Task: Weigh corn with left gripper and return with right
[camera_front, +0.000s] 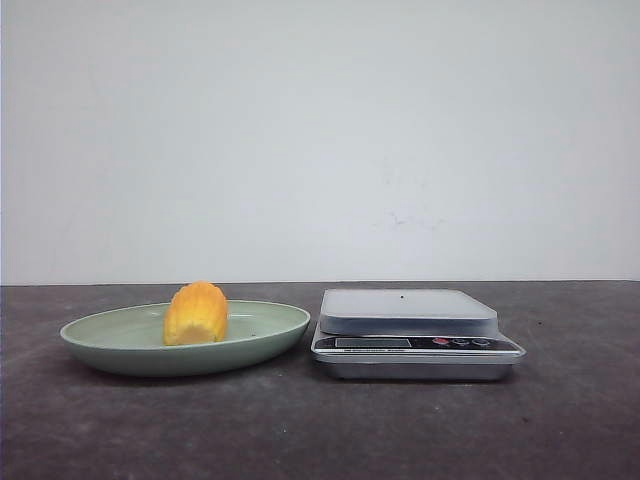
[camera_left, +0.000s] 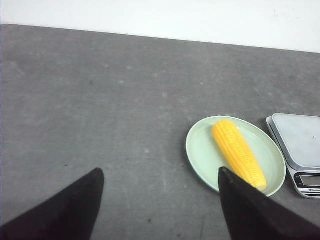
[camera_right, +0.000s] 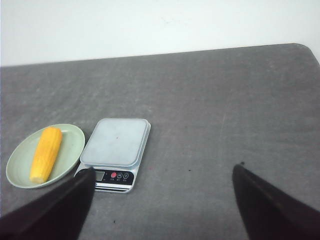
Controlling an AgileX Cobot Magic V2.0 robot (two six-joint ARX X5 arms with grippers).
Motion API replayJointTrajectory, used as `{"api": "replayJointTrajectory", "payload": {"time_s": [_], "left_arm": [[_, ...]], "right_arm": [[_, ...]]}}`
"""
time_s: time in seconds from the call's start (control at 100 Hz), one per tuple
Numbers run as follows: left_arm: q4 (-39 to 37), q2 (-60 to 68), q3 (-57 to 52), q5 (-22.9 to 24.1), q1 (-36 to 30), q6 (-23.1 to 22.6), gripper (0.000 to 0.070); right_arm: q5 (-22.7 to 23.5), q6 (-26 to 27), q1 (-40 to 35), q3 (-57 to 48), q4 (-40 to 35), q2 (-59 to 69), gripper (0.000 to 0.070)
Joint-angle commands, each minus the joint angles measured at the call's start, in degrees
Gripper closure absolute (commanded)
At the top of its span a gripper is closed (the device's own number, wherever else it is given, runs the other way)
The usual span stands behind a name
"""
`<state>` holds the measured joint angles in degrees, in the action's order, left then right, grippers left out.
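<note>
The yellow corn (camera_front: 196,314) lies in a pale green plate (camera_front: 120,350) on the dark table, left of a silver kitchen scale (camera_front: 408,312). The corn also shows in the left wrist view (camera_left: 238,151) and in the right wrist view (camera_right: 46,153), lying lengthwise in the plate (camera_left: 200,155) (camera_right: 20,165). The scale platform (camera_right: 116,141) is bare. My left gripper (camera_left: 160,172) is open and empty, high above the table beside the plate. My right gripper (camera_right: 162,170) is open and empty, high above the table beside the scale. Neither gripper shows in the front view.
The scale's display and buttons (camera_right: 112,176) face the robot. The scale also shows at the edge of the left wrist view (camera_left: 300,150). A white wall stands behind the table. The table's far right corner (camera_right: 302,47) shows in the right wrist view.
</note>
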<state>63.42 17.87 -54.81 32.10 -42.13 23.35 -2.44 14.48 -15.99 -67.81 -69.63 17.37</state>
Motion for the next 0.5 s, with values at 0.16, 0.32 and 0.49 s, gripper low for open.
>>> {"api": "replayJointTrajectory", "payload": {"time_s": [0.16, 0.32, 0.49], "left_arm": [[-6.86, -0.04, 2.19, -1.38, -0.37, -1.66, 0.0693], [-9.66, 0.0, 2.16, -2.64, -0.37, -2.05, 0.0691], [-8.79, 0.0, 2.16, -2.62, -0.37, -1.84, 0.0683]], "right_arm": [[-0.02, 0.96, 0.02, 7.19, 5.35, -2.6, 0.0693], [0.11, 1.79, 0.02, 9.88, 8.31, -2.6, 0.0693], [-0.17, 2.01, 0.02, 9.97, 7.87, -2.6, 0.0693]]}}
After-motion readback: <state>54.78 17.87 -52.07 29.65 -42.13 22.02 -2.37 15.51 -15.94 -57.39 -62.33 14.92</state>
